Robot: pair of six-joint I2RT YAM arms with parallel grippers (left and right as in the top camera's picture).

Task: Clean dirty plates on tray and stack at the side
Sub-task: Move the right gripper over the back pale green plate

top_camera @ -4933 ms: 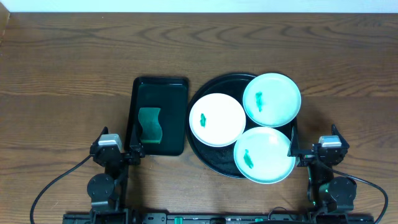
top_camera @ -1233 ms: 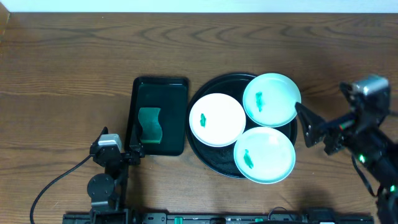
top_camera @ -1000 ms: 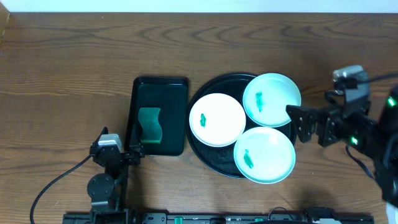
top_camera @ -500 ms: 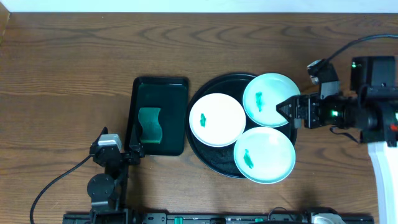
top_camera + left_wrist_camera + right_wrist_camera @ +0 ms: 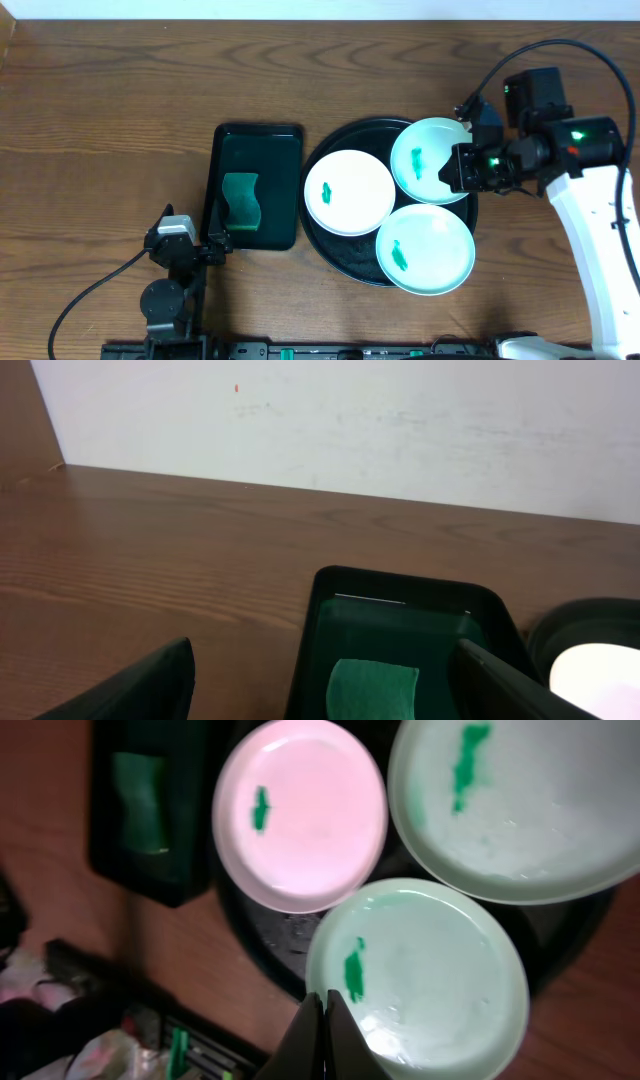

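So here's where it's at: the three plates all sit on the large round black tray. The white round plate is on the tray's left half, one pale mint plate hangs over the tray's top-right rim, and the other mint plate pokes over its bottom-right rim. Each has a green smear in the middle, so I'd say no cleaning has happened yet. The right end effector hovers over the right side of the tray with its fingers pinched fully together and nothing between them. The left end effector is spread wide and empty, parked left of the tray at the near end of the small rectangular black tray, which holds the green sponge. My take is that the right one has to spread its fingers before it can pinch a rim. The overhanging edge of the top-right mint plate looks like the easiest bite. Lift it straight up, since the plates sit crowded edge to edge, and let the left arm grab the sponge. Stack on bare dark wooden counter beside the tray.
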